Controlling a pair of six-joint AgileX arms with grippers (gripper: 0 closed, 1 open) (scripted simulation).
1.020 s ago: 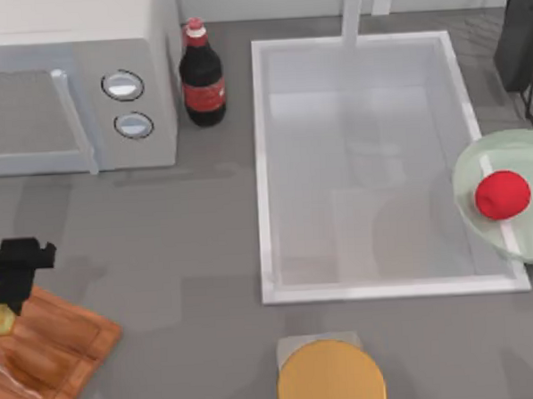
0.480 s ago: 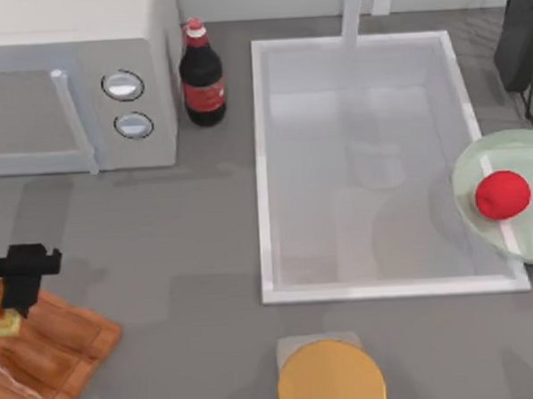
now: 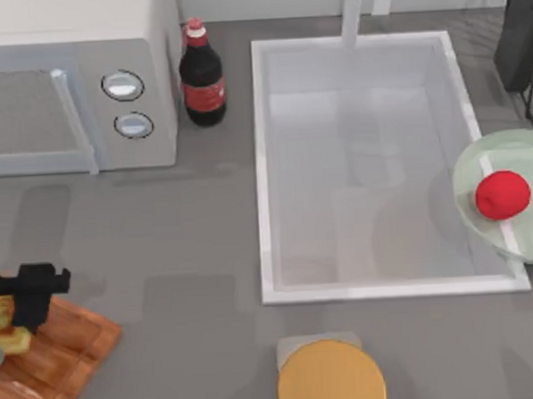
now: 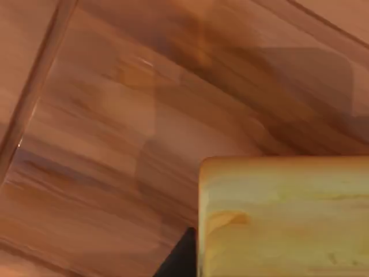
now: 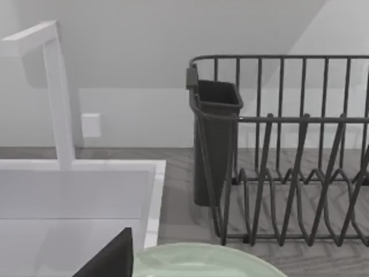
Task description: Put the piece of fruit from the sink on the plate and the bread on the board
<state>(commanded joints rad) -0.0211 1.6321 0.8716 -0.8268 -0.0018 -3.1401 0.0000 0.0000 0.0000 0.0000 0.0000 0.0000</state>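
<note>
My left gripper [image 3: 10, 309] is at the table's left edge, shut on the golden-yellow bread [image 3: 13, 339], over the back corner of the brown wooden board [image 3: 56, 358]. The left wrist view has the bread [image 4: 282, 219] close above the board's grain [image 4: 144, 115]; I cannot tell whether they touch. The red piece of fruit [image 3: 501, 194] rests on the pale green plate [image 3: 514, 151] at the right of the sink [image 3: 261, 164]. Part of my right gripper [image 5: 109, 259] shows beside the plate's rim [image 5: 202, 262].
A microwave [image 3: 73, 84] and a cola bottle [image 3: 202, 78] stand at the back left. A faucet [image 3: 353, 12] rises at the sink's far side. A dark dish rack [image 5: 288, 161] is at the back right. An orange-yellow disc [image 3: 330, 379] lies at the front.
My left gripper has carried the bread a little toward the table's front, further over the board. The fruit and plate have not moved.
</note>
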